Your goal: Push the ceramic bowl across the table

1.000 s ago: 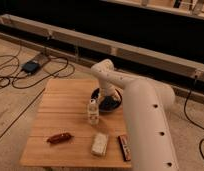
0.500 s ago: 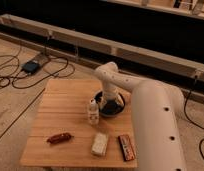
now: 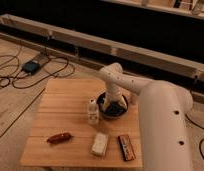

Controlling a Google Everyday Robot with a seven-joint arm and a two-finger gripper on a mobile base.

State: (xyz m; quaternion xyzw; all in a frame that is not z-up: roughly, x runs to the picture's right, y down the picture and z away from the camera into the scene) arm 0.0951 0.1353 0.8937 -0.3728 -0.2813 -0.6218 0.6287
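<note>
One arm (image 3: 145, 100) reaches across your table (image 3: 60, 107), and its gripper (image 3: 112, 106) hangs down into the ceramic bowl (image 3: 106, 112) at the right-centre of the slats; you cannot tell how the jaws stand. Just left of the bowl you see a small white bottle (image 3: 93, 111). Nearer the front edge lie a reddish-brown item (image 3: 59, 138), a pale packet (image 3: 99, 144) and a dark wrapped bar (image 3: 126, 148).

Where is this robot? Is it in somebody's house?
Probably not a house; it looks more like a lab or workshop. Cables trail over the bare floor, and long rails run behind the small table. The gripper is down at the ceramic bowl.
</note>
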